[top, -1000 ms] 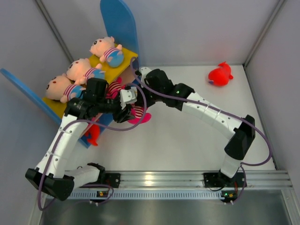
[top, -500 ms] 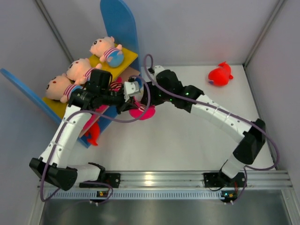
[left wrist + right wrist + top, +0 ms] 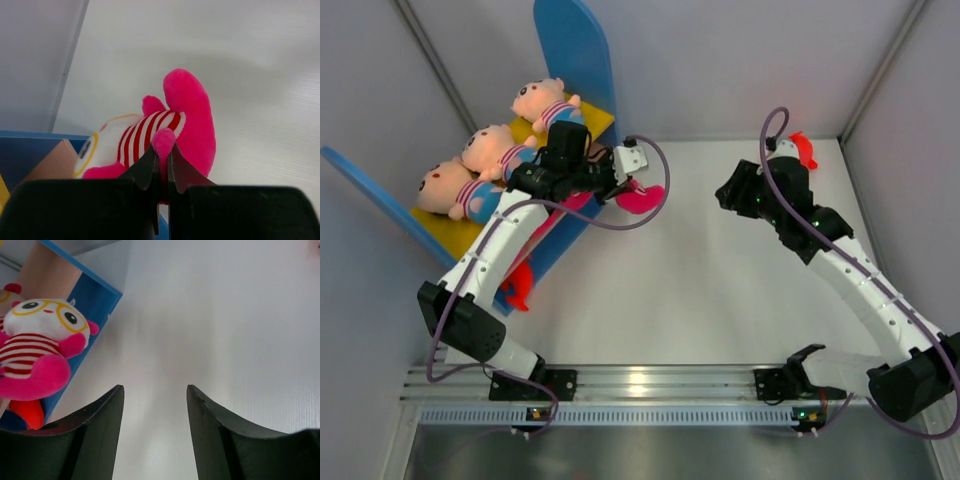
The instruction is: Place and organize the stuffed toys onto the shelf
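**A:** What has the left tool (image 3: 162,151) got?

**B:** Its jaws are drawn almost together, pinching a small pink limb of the white-faced toy (image 3: 150,131). The red-and-white striped body and one big pink foot stick out straight ahead of the fingers (image 3: 144,167).

**A:** And where is that toy against the shelf (image 3: 570,50)?

**B:** It hangs at the tip of the tool, just off the shelf's open front and over the tabletop (image 3: 700,290). In the wrist view, a blue panel and a bit of tan board lie low and to the tool's left. I cannot tell whether the toy touches the shelf.

**A:** The right tool (image 3: 155,390)?

**B:** Its jaws stand apart with nothing between them. Only bare tabletop lies ahead. Another white-faced toy, on the shelf, shows far off to its front left, yellow glasses turned toward it, and the two are well apart.

**A:** The other toys?

**B:** Three peach-faced dolls (image 3: 485,148) lie in a row on the yellow upper board (image 3: 600,113), behind the left tool's wrist. A red plush (image 3: 804,150) lies on the tabletop right behind the right tool's arm, mostly hidden by it. A second small red toy (image 3: 517,290) sits at the foot of the shelf's near panel, back beside the left arm.
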You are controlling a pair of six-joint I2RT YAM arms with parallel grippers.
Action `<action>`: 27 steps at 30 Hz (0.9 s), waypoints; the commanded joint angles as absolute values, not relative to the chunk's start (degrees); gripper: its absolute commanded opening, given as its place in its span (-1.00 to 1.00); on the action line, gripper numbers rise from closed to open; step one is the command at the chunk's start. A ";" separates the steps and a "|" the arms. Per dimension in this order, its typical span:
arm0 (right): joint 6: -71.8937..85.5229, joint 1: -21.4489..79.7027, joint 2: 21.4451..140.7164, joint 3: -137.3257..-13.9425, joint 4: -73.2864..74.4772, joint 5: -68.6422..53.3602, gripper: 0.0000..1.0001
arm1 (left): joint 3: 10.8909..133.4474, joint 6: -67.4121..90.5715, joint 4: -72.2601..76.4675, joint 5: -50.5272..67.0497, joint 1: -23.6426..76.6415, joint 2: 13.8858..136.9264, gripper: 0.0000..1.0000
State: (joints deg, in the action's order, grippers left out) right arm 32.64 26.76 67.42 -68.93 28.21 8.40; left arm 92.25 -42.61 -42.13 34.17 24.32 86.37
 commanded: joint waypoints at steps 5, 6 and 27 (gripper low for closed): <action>33.75 25.58 71.45 -65.31 21.28 0.27 0.09 | 95.18 -44.03 -28.04 25.24 25.22 89.91 -1.00; 34.19 25.58 72.06 -64.95 20.49 -1.30 0.10 | 95.88 -44.64 -26.82 24.09 25.31 90.43 -1.00; 43.15 26.28 84.99 -64.69 -1.75 -16.61 0.32 | 96.34 -49.38 -19.61 15.57 28.13 93.08 -1.00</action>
State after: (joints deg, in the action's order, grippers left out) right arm 42.52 26.13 84.71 -62.76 4.25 -15.53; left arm 96.03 -45.32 -26.92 19.86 28.03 92.40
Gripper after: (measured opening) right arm 0.662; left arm 0.066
